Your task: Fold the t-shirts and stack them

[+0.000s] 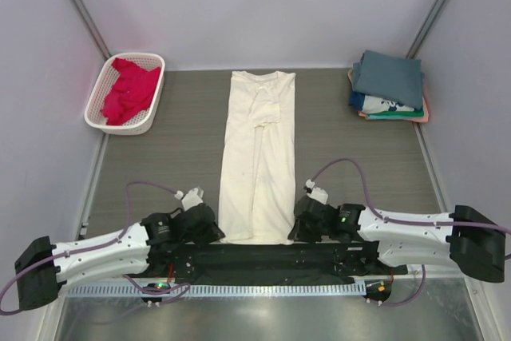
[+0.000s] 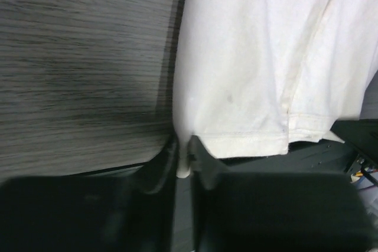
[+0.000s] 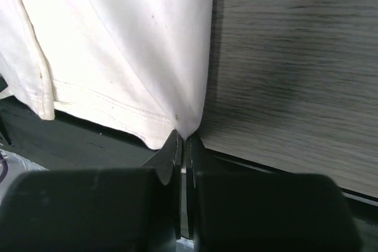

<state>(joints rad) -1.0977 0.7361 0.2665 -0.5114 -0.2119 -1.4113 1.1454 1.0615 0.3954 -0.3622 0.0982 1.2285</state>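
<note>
A white basket point(image 1: 128, 127) with holes in its sides sits at the far left corner of the table point(image 1: 160, 165). A crimson-pink t-shirt point(image 1: 128, 89) lies bunched up inside it. It is not folded.

At the far right corner there is a stack of folded t-shirts point(image 1: 389, 89). A slate-blue one is on top. Under it is a white one with a print, and thin green and pink edges peek out at the bottom.

The cream t-shirt point(image 1: 259, 157) lies flat in the middle of the table, between the two arms. Its sides are folded in, so it looks like a long thin strip. The neck is at the far end and the bottom hem is at the near edge. The cloth has a few small spots and some soft creases.

The left gripper point(image 2: 184, 157) pinches the near left corner of the hem. A bit of cream cloth shows between its fingers. The right gripper point(image 3: 183, 146) is squeezed tight on the near right corner, and the cloth pulls into a point there.
</note>
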